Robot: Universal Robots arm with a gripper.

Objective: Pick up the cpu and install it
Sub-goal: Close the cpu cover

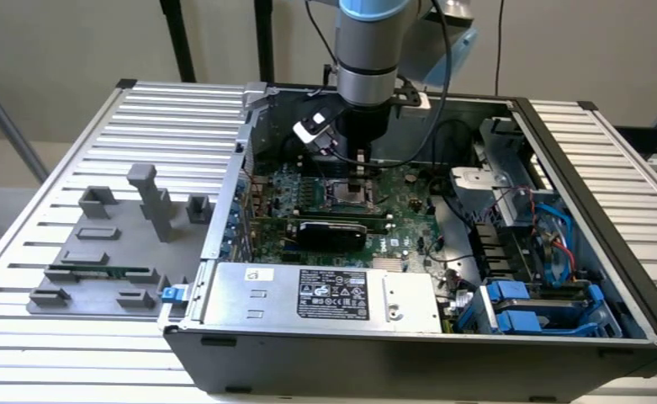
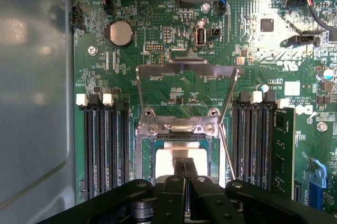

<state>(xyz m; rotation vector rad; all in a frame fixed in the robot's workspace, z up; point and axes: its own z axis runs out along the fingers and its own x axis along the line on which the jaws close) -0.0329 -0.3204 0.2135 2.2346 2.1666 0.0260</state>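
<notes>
Silver-grey metal marks the lid of the cpu (image 2: 164, 163), which lies flat inside the socket frame (image 2: 179, 128) on the green motherboard (image 2: 158, 18), square to the frame's opening. Gripper (image 2: 184, 163): its two dark fingers are pressed together with no gap and nothing pinched between them. Their tips stand over the middle of the cpu lid; whether they touch it cannot be told.

The socket load plate (image 2: 184, 68) is swung open and lies back over the board, on the side of the socket away from the fingers. A thin retention lever (image 2: 227, 153) slants along one side of the frame. Banks of black memory slots (image 2: 102, 145) flank the socket, and one slot in the opposite bank carries a green memory module (image 2: 284, 150). A round coin cell (image 2: 120, 33) sits on the board beyond the load plate.

In the exterior view the arm (image 1: 368, 50) reaches straight down into the open computer case (image 1: 418, 362). The power supply box (image 1: 317, 295) occupies the near side of the case, with blue drive caddies (image 1: 519, 307) at the near corner on the exterior view's right. On the slatted table (image 1: 160, 109), to the exterior view's left of the case, stand grey fixture blocks (image 1: 149, 198), and a green memory stick (image 1: 98, 272) lies among them
</notes>
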